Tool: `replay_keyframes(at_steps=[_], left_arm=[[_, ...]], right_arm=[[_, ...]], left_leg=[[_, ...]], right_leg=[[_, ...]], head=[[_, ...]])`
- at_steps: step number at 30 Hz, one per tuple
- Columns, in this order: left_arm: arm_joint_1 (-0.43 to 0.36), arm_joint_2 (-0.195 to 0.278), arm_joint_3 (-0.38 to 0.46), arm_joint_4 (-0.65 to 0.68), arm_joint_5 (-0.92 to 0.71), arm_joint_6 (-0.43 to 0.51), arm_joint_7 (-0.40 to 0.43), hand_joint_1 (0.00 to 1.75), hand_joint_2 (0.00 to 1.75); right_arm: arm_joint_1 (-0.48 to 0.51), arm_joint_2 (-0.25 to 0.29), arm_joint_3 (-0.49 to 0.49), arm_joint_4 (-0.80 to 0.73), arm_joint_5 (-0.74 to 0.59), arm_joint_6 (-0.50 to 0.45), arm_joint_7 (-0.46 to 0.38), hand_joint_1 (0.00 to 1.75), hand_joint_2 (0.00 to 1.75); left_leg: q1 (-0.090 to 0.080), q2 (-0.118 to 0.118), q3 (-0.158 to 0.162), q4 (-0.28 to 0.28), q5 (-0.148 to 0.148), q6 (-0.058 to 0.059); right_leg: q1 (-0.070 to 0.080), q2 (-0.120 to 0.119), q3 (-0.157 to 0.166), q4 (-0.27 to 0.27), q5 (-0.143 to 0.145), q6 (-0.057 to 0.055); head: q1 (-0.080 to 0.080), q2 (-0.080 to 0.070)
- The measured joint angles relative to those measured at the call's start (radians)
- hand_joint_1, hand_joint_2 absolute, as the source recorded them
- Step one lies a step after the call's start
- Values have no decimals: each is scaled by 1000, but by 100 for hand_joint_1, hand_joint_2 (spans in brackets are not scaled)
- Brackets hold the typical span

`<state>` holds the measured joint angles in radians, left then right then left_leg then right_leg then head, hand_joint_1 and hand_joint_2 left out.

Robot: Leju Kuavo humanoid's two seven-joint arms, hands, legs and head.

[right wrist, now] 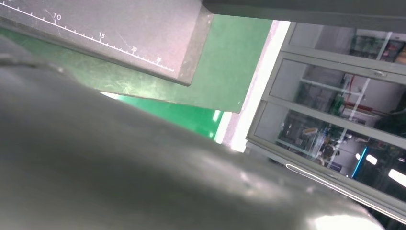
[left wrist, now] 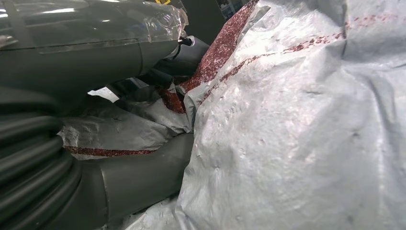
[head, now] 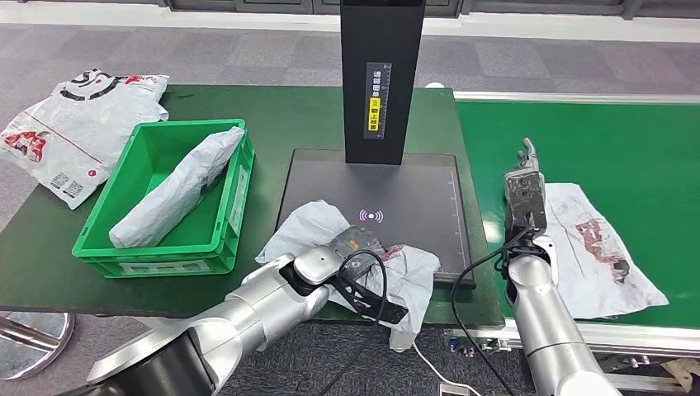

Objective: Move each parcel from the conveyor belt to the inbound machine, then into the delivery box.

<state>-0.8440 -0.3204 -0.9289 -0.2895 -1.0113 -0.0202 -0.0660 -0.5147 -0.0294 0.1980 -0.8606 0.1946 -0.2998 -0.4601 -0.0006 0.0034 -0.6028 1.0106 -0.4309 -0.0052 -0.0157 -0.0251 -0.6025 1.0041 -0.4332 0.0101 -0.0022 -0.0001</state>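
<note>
A crumpled grey parcel [head: 318,231] with red print lies over the front left corner of the black inbound machine plate [head: 413,190]. My left hand [head: 353,262] grips its near side. In the left wrist view a fold of the parcel [left wrist: 297,124] sits between my thumb [left wrist: 134,177] and the fingers. My right hand [head: 525,188] hovers over the left part of the green conveyor belt [head: 594,132], fingers stretched out and holding nothing. A flat white parcel [head: 594,247] with red marks lies on the belt just right of it.
The green delivery box [head: 157,252] stands left of the machine with a rolled grey parcel [head: 177,194] in it. A white printed bag [head: 74,128] lies at the table's far left. The machine's black column [head: 381,74] rises behind the plate [right wrist: 119,38]. Cables hang at the table's front.
</note>
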Motion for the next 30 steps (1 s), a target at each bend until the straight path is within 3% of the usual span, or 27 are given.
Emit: replay_keyframes(at_steps=[16, 18, 23, 26, 30], left_arm=[[-7, 0, 2, -2, -4, 15, 4, 175, 175], [-43, 9, 25, -24, -28, 92, 23, 175, 175], [-228, 51, 275, -90, -56, 531, 52, 175, 175], [-272, 61, 375, -106, -69, 590, 54, 175, 175], [-259, 64, 412, -117, -78, 599, 52, 175, 175]], right_arm=[[3, 0, 0, 1, 2, 1, 0, 0, 0], [-15, 4, 0, 21, 12, 4, 1, 0, 0], [-84, 27, 0, 114, 28, 1, -9, 0, 0], [-101, 34, 0, 143, 28, 1, -15, 0, 0], [-117, 39, 0, 164, 27, 2, -17, 0, 0]], left_leg=[[0, 0, 0, 0, 0, 0], [0, 0, -5, 0, 4, -1], [0, 3, -22, 1, 12, -3], [0, 3, -21, 0, 13, -3], [1, 2, -22, 0, 13, -3]], right_leg=[[0, 0, 0, 0, 0, 0], [0, 0, -4, 1, 3, 0], [1, 5, -24, 2, 14, -3], [1, 4, -23, 2, 13, -3], [1, 3, -24, 2, 13, -3]], head=[[0, 0], [0, 0], [0, 0], [0, 0], [0, 0]])
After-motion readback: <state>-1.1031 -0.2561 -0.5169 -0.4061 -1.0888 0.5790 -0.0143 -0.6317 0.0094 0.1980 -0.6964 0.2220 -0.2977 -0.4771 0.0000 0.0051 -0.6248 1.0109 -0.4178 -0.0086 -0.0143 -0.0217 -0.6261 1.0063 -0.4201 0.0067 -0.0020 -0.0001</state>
